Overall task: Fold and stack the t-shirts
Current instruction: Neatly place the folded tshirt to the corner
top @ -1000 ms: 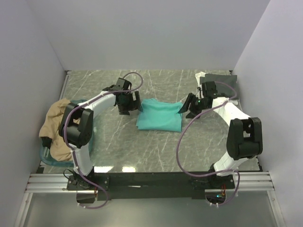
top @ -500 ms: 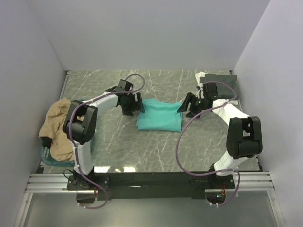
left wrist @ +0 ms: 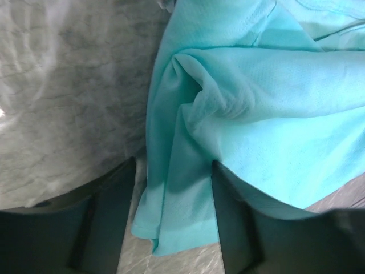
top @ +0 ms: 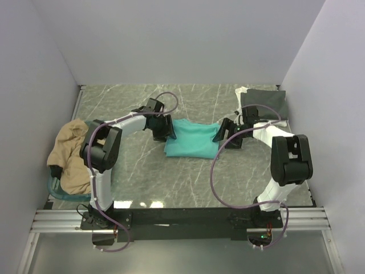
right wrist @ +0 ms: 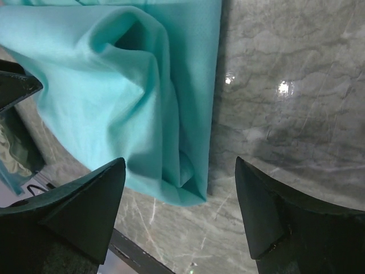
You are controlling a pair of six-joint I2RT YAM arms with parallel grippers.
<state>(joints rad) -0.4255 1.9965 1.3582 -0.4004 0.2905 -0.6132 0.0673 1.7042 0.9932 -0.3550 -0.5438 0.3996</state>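
Observation:
The teal-green t-shirt (top: 193,140) lies folded in the middle of the table. My left gripper (top: 165,128) is at its left edge, and in the left wrist view (left wrist: 174,220) it is open with the shirt's edge (left wrist: 188,188) hanging between the fingers (left wrist: 102,220). My right gripper (top: 223,135) is at the shirt's right edge, and in the right wrist view (right wrist: 179,214) it is wide open over the folded corner (right wrist: 171,165). The tan t-shirt (top: 68,151) lies heaped at the left. The dark grey t-shirt (top: 263,100) lies folded at the back right, on the white one (top: 242,92).
A teal translucent basket (top: 53,187) sits under the tan t-shirt at the left edge. Grey walls enclose the marble table (top: 188,182) on three sides. Purple cables loop off both arms.
Both grippers have moved inward onto the teal-green t-shirt, the left toward its left edge and the right toward its right edge. The shirt has not visibly moved.

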